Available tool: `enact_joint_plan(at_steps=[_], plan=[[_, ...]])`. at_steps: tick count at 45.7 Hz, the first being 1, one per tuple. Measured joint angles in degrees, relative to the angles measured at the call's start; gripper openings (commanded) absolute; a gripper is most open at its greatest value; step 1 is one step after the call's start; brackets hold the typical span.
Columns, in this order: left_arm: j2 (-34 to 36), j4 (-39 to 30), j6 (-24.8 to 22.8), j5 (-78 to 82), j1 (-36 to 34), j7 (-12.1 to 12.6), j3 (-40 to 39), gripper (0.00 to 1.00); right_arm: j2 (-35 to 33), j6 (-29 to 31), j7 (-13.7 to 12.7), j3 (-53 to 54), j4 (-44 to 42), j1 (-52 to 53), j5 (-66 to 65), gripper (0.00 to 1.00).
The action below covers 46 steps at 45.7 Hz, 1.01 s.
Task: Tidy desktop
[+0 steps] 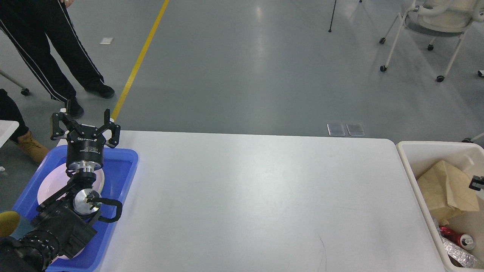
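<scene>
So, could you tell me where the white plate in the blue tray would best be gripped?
Probably by the white plate rim on its left side, coming from above: it lies flat in the blue tray, so only the thin edge offers a pinch, and the left gripper, open, is already over it.

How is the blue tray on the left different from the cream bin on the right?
The blue tray is shallow and bright blue; the cream bin is deep and off-white. The tray holds white plates; the bin holds rubbish: crumpled brown paper, a red can and foil. The open left gripper is above the tray. The tray sits at the left end of the desktop; the bin stands just past its right edge.
</scene>
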Motion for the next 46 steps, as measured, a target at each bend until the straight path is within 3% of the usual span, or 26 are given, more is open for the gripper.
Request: enact_joint_plan(at_steps=[4, 5, 6, 7, 8, 9, 37, 46], plan=[[0.0, 0.0, 0.0, 0.0, 0.0, 0.0, 0.0, 0.97, 2.2, -0.2, -3.8, 3.0, -5.1, -4.5, 4.9, 0.0], [0.0, 0.0, 0.0, 0.0, 0.0, 0.0, 0.0, 0.97, 2.5, -0.3, -4.6, 3.9, -5.6, -5.0, 5.4, 0.15], [0.0, 0.0, 0.0, 0.0, 0.0, 0.0, 0.0, 0.97, 2.9, -0.4, -5.7, 5.4, -6.2, -5.6, 6.0, 0.81], [0.0, 0.0, 0.0, 0.0, 0.0, 0.0, 0.0, 0.97, 3.0, -0.5, -6.1, 6.1, -6.4, -5.7, 6.2, 1.0], [0.0, 0.0, 0.0, 0.0, 0.0, 0.0, 0.0, 0.97, 3.2, -0.6, -6.5, 6.9, -6.5, -5.9, 6.3, 0.96], [0.0, 0.0, 0.0, 0.0, 0.0, 0.0, 0.0, 0.97, 3.3, -0.6, -6.7, 7.5, -6.6, -6.0, 6.4, 1.0], [0.0, 0.0, 0.0, 0.0, 0.0, 0.0, 0.0, 0.97, 6.3, -0.8, -6.9, 9.6, -7.2, -8.0, 6.6, 1.0], [0.0, 0.0, 0.0, 0.0, 0.0, 0.0, 0.0, 0.97, 7.1, -2.1, -6.8, 22.9, -7.7, -3.1, 7.4, 1.0]])
